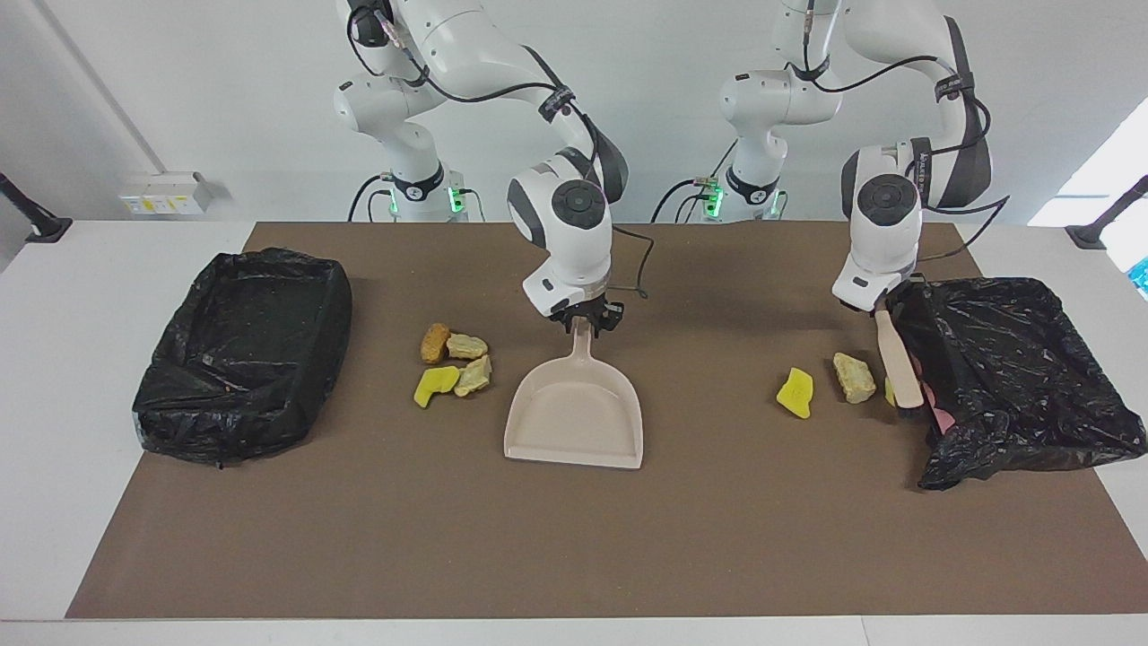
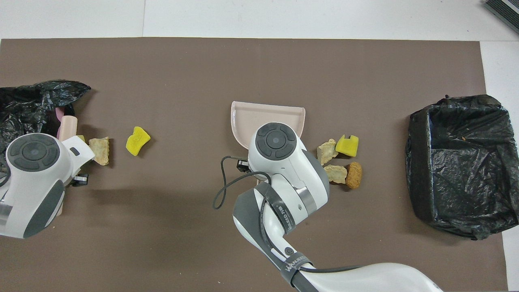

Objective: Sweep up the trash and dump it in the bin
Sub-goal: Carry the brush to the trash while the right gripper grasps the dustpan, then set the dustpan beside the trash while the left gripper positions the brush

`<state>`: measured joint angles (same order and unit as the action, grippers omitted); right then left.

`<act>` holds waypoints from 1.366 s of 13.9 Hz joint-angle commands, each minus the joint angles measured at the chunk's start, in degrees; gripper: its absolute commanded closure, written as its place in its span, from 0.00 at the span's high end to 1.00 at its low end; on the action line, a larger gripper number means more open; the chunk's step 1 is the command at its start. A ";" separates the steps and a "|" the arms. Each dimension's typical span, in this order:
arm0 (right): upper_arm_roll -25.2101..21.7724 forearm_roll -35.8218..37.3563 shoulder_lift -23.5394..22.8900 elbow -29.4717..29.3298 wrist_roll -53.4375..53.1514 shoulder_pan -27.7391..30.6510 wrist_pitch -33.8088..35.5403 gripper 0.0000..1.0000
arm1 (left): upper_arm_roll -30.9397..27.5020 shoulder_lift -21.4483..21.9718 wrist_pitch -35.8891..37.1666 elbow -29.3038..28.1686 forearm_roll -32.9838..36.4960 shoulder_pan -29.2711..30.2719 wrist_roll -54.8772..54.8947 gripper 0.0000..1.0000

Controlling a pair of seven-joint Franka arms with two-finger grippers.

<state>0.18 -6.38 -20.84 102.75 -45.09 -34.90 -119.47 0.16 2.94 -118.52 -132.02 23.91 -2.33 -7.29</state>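
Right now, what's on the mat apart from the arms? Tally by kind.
yellow sponge pieces: 3
beige lumps: 3
brown lump: 1
dustpan: 1
brush: 1
bins: 2
total: 11

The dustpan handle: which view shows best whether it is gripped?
The facing view: the right claw sits at the top of the dustpan handle, still closing on it. In the overhead view, the right arm's wrist covers the handle; only the pan's open end shows.
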 commanded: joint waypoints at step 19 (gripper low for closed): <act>0.08 10.50 22.70 12.74 91.14 8.46 13.24 0.00 | -0.24 2.77 0.34 3.11 -17.75 2.93 5.00 0.00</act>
<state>0.11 2.03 4.86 115.35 44.64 -24.78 -102.33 -0.50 4.40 -112.78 -123.67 7.26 -1.29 -3.57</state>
